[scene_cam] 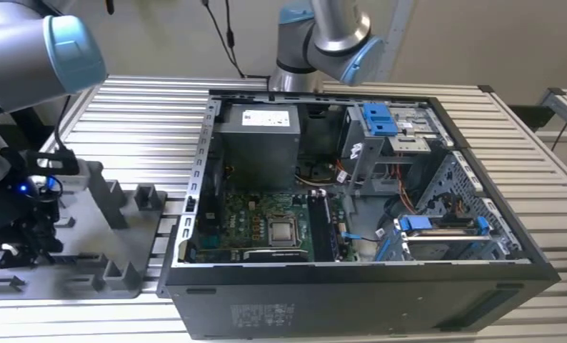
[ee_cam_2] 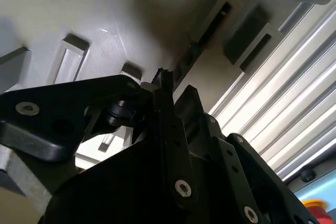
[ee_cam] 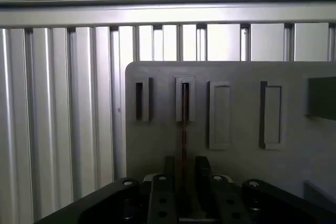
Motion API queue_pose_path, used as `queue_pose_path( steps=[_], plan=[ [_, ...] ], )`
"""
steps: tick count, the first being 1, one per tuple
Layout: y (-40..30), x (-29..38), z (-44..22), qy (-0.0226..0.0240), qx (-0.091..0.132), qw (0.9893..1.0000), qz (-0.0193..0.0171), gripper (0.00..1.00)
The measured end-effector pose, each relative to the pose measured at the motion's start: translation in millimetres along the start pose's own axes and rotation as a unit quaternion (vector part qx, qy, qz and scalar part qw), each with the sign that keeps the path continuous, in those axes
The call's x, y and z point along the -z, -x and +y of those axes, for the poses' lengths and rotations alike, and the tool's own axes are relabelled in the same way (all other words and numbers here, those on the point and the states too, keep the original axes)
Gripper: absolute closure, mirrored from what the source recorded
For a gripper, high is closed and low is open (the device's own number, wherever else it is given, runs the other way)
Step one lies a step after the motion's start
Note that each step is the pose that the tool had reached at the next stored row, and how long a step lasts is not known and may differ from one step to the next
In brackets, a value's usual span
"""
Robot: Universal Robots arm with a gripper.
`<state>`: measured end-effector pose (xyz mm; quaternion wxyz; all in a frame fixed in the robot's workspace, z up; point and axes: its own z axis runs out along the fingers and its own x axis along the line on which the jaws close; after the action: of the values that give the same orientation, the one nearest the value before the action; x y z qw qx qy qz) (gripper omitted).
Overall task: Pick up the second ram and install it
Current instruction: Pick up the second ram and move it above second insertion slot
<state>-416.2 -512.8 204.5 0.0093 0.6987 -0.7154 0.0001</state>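
The second ram (ee_cam: 185, 108) stands on edge in a slot of the grey fixture plate (ee_cam: 236, 103), seen as a thin dark strip in both wrist views (ee_cam_2: 184, 66). My gripper (ee_cam: 185, 174) is low over that plate and open. One finger sits on each side of the ram's near end, with a narrow gap to the stick on both sides. In the second wrist view the gripper (ee_cam_2: 176, 90) points at the same slot. In the exterior view the gripper (scene_cam: 31, 239) hangs over the fixture plate (scene_cam: 83, 214) at the exterior view's left.
An open black computer case (scene_cam: 360, 286) lies to the exterior view's right of the fixture, its motherboard (scene_cam: 255, 221) and silver processor chip (scene_cam: 283, 232) exposed. A second arm (scene_cam: 322, 36) stands behind the case. Upright grey posts (scene_cam: 146, 196) rise from the fixture. The table (scene_cam: 131, 121) is slatted aluminium.
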Motion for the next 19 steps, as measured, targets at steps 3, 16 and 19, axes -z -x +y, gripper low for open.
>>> queue_pose_path(
  steps=[3,16,19],
  plan=[
    [0.1,-4.9,0.0,-0.0019,0.005,1.0000,-0.0008,0.70],
    [0.3,-15.6,1.7,-0.0036,0.008,1.0000,-0.0013,0.70],
    [0.3,-12.4,1.8,-0.0036,0.008,1.0000,-0.0013,0.70]
  ],
)
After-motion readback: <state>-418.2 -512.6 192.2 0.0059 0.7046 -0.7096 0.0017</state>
